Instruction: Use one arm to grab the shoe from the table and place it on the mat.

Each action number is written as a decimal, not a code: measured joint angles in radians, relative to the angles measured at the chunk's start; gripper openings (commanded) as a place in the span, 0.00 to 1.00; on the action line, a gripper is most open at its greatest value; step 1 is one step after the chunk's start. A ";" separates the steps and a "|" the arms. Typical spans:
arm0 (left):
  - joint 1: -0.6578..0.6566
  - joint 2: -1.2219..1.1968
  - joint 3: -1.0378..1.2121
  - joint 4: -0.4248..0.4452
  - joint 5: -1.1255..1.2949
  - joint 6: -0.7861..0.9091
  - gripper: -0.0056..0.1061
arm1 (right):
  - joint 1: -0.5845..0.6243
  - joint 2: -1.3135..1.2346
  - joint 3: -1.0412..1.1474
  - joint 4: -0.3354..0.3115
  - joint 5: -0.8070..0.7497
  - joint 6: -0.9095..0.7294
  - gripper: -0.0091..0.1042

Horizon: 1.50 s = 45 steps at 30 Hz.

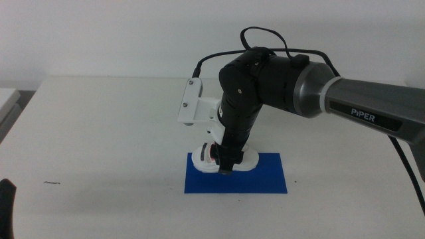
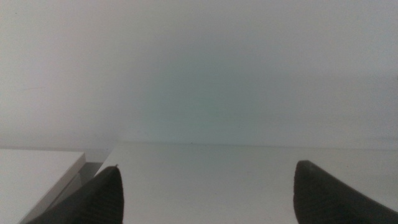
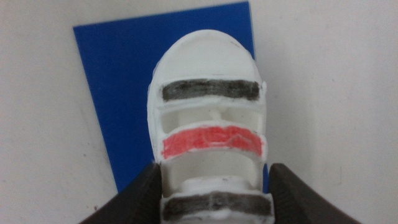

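The right end effector (image 1: 226,166), pointing down from the arm (image 1: 299,89), grips the shoe (image 3: 210,134) by its sides, one dark jaw against each flank near the rear black strap. The shoe lies over a far corner of the mat (image 1: 252,178), its white sole partly overhanging the edge. The blue mat lies flat on the plain white counter (image 1: 99,133), bounded behind by a pale wall. The left end effector (image 2: 205,193) waits near the counter's front-left edge, jaws spread, holding nothing.

Right tool (image 1: 226,166) on the shoe (image 1: 207,158) — over the mat's (image 1: 265,178) far-left edge
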State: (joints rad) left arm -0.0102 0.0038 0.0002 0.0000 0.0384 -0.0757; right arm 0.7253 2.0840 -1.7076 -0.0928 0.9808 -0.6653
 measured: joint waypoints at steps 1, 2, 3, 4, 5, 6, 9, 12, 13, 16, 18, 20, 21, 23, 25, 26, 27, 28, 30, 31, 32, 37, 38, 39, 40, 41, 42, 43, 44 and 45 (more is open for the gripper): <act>0.000 0.000 0.000 0.000 0.000 0.000 0.89 | 0.000 0.000 0.000 0.006 -0.004 -0.007 0.22; 0.000 0.000 0.000 0.000 0.000 0.000 0.89 | 0.000 0.000 0.000 0.011 -0.004 -0.009 0.22; 0.000 0.000 0.000 0.000 0.000 0.000 0.89 | 0.000 0.000 0.000 0.019 -0.005 -0.013 0.22; 0.000 0.000 0.000 0.000 0.000 0.000 0.89 | 0.000 0.000 0.000 0.025 -0.005 -0.013 0.22; 0.000 0.000 0.000 0.000 0.000 0.000 0.89 | 0.000 0.000 0.000 0.029 -0.003 -0.015 0.22; 0.000 0.000 0.000 0.000 0.000 0.000 0.89 | 0.000 0.000 0.000 0.033 0.002 -0.017 0.22; 0.000 0.000 0.000 0.000 0.000 0.000 0.89 | 0.000 0.000 0.000 0.039 0.033 -0.017 0.22; 0.000 0.000 0.000 0.000 0.000 0.000 0.89 | 0.000 0.000 0.000 0.044 0.044 -0.017 0.22; 0.000 0.000 0.000 0.000 0.000 0.000 0.89 | 0.000 0.000 0.000 0.046 0.044 -0.019 0.22; 0.000 0.000 0.000 0.000 0.000 0.000 0.89 | 0.000 0.004 0.000 0.046 0.042 -0.009 0.22; 0.000 0.000 0.000 0.000 0.000 0.000 0.89 | -0.004 0.008 0.000 0.046 0.032 -0.005 0.22; 0.000 0.000 0.000 0.000 0.000 0.000 0.89 | -0.007 0.015 0.000 0.044 0.025 -0.005 0.23; 0.000 0.000 0.000 0.000 0.000 0.000 0.89 | -0.009 0.019 0.000 0.044 0.025 -0.005 0.24; 0.000 0.000 0.000 0.000 0.000 0.000 0.89 | -0.009 0.025 0.000 0.044 0.023 -0.003 0.27; 0.000 0.000 0.000 0.000 0.000 0.000 0.89 | -0.009 0.033 0.000 0.044 0.023 -0.001 0.31; 0.000 0.000 0.000 0.000 0.000 0.000 0.89 | -0.009 0.037 0.000 0.044 0.023 -0.001 0.33; 0.000 0.000 0.000 0.000 0.000 0.000 0.89 | -0.009 0.044 0.000 0.044 0.023 -0.001 0.36; 0.000 0.000 0.000 0.000 0.000 0.000 0.89 | -0.009 0.046 0.000 0.044 0.023 -0.001 0.39; 0.000 0.000 0.000 0.000 0.000 0.000 0.89 | -0.009 0.050 0.000 0.044 0.022 -0.005 0.48; 0.000 0.000 0.000 0.000 0.000 0.000 0.89 | -0.009 0.050 0.000 0.044 0.022 -0.005 0.55; 0.000 0.000 0.000 0.000 0.000 0.000 0.89 | -0.009 0.050 0.000 0.044 0.022 -0.008 0.62; 0.000 0.000 0.000 0.000 0.000 0.000 0.89 | -0.009 0.051 0.000 0.040 0.022 -0.010 0.85; 0.000 0.000 0.000 0.000 0.000 0.000 0.89 | -0.009 0.051 0.000 0.038 0.022 -0.010 0.87; 0.000 0.000 0.000 0.000 0.000 0.000 0.89 | -0.009 0.051 0.000 0.036 0.022 -0.005 0.88; 0.000 0.000 0.000 0.000 0.000 0.000 0.89 | -0.009 0.048 0.000 0.036 0.022 0.000 0.88; 0.000 0.000 0.000 0.000 0.000 0.000 0.89 | -0.009 0.038 0.002 0.034 0.022 0.012 0.88; 0.000 0.000 0.000 0.000 0.000 0.000 0.89 | -0.009 0.017 0.006 0.033 0.022 0.033 0.88; 0.000 0.000 0.000 0.000 0.000 0.000 0.89 | -0.009 -0.017 0.011 0.033 0.024 0.060 0.88; 0.000 0.000 0.000 0.000 0.000 0.000 0.89 | -0.010 -0.065 0.022 0.033 0.016 0.113 0.88; 0.000 0.000 0.000 0.000 0.000 0.000 0.89 | -0.016 -0.128 0.044 0.033 -0.003 0.182 0.87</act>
State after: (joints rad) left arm -0.0102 0.0038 0.0002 0.0000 0.0384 -0.0757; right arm 0.7094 1.9557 -1.6632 -0.0601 0.9774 -0.4828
